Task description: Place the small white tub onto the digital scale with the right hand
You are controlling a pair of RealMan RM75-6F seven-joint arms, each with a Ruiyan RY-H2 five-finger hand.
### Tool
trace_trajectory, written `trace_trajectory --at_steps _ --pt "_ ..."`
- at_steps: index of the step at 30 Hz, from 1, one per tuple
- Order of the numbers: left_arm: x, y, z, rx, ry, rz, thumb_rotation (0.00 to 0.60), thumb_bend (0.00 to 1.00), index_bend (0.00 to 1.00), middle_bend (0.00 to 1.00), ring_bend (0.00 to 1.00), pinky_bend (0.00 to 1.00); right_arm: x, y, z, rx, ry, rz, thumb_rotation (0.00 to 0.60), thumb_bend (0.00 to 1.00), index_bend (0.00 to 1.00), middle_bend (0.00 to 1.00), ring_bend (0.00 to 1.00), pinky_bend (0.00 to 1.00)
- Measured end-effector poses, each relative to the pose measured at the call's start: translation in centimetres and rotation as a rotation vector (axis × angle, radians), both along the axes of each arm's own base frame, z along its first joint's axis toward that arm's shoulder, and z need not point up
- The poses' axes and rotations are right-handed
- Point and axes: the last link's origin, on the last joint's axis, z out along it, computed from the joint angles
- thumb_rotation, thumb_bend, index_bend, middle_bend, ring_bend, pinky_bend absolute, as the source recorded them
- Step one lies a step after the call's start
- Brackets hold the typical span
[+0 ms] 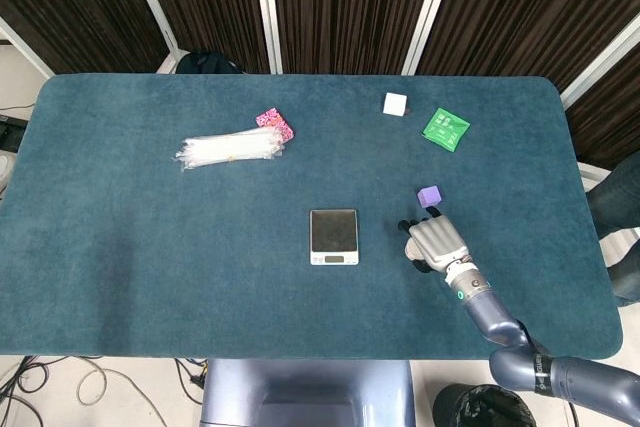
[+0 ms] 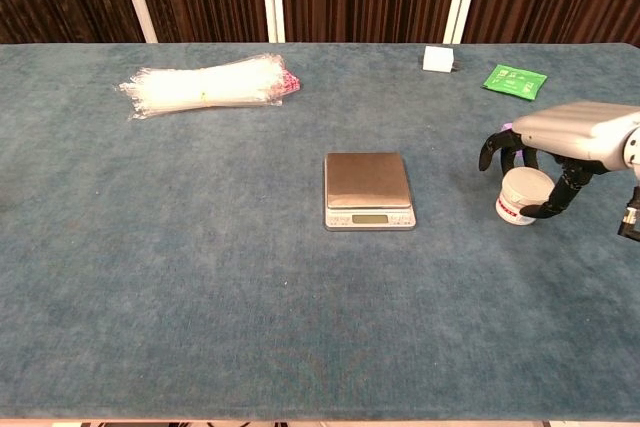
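The small white tub with a red band stands on the blue table cloth, right of the digital scale. My right hand hangs over the tub, its fingers curled down on the far side and the thumb low by the tub's right side. No firm grip shows, and the tub rests on the cloth. From the head view the right hand covers the tub only partly, a short way right of the scale. The scale's steel plate is bare. My left hand is out of both views.
A purple cube lies just beyond the right hand. Further back are a white box and a green packet. A bundle of clear plastic sleeves and a pink packet lie at the back left.
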Motion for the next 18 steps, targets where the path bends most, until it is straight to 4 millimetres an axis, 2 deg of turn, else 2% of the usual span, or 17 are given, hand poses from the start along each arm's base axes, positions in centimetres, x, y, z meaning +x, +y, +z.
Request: trace_trajectory --at_steps 1,5,10,12,18 --pt "0.0 0.0 0.0 0.0 -0.001 0.0 0.6 0.69 0.04 0.0 0.0 0.0 0.0 0.0 -0.1 -0.004 0.003 0.003 0.6 0.37 0.35 0.54 0.53 0.29" --pt "0.0 0.0 0.0 0.002 -0.003 0.001 0.6 0.69 0.04 0.0 0.0 0.0 0.1 -0.1 -0.3 -0.023 -0.009 0.011 0.6 0.37 0.37 0.56 0.55 0.15" --pt "0.0 0.0 0.0 0.004 -0.005 0.0 0.6 0.69 0.04 0.0 0.0 0.0 1.1 -0.4 0.0 -0.044 -0.016 0.051 0.6 0.37 0.37 0.56 0.55 0.15" --pt "0.0 0.0 0.0 0.005 -0.007 0.0 0.6 0.69 0.04 0.0 0.0 0.0 1.8 -0.5 0.2 -0.044 -0.02 0.069 0.6 0.37 0.37 0.56 0.55 0.17" --pt "0.0 0.0 0.0 0.003 -0.01 0.002 0.6 0.69 0.04 0.0 0.0 0.0 5.2 -1.1 0.2 -0.018 -0.027 0.142 0.6 0.37 0.37 0.56 0.55 0.32"
